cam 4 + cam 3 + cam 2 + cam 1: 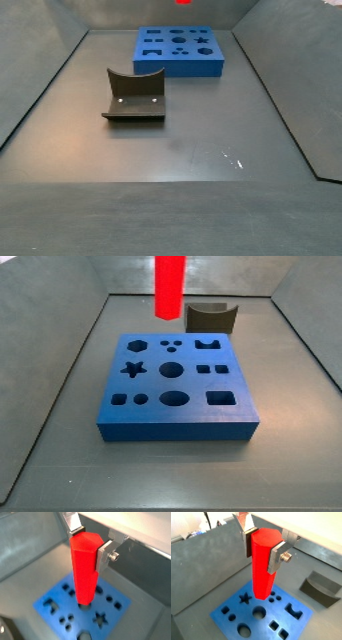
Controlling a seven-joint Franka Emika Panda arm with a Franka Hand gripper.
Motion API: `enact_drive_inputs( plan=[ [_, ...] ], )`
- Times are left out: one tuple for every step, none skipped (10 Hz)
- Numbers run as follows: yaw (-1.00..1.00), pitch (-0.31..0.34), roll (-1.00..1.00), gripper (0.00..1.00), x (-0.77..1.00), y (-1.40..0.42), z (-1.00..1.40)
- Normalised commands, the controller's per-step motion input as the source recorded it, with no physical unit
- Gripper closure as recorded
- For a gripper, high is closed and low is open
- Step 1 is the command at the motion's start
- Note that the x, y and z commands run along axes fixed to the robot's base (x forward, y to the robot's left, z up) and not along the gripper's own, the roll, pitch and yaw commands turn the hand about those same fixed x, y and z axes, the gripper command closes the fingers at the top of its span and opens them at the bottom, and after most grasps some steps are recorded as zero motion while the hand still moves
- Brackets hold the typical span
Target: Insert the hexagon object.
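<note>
Nearest in a side view, the dark grey notched block (134, 94) sits on the table (201, 150), open floor around it. Beyond lies the blue block (174, 386). Above it, the end effector (264, 547) clamps the upright hexagon object (262, 562).

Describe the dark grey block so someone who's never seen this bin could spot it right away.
Start at the blue block with shaped holes on the grey floor, above which the end effector holds the red hexagon object upright. The dark grey block sits on the floor apart from it. Unlike the blue one, it has a single curved notch scooped from its top.
</note>
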Motion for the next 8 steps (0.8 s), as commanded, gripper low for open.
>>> enact_drive_inputs(
  plan=[
    [-0.05,-0.081,-0.14,1.0,-1.0,0.71,-0.9],
    [-0.06,-0.097,-0.19,1.0,-1.0,0.66,-0.81],
    [-0.04,-0.131,-0.25,1.0,-0.9,0.63,-0.7],
    [0.0,-0.164,-0.37,1.0,-0.75,0.54,-0.45],
    [0.0,-0.233,-0.43,1.0,-0.56,0.49,-0.27],
    [0.02,-0.283,-0.43,1.0,-0.34,0.46,-0.16],
    [0.05,-0.226,-0.25,1.0,-0.03,0.05,-0.42],
    [0.0,-0.156,-0.04,1.0,0.0,0.0,-0.59]
  ],
)
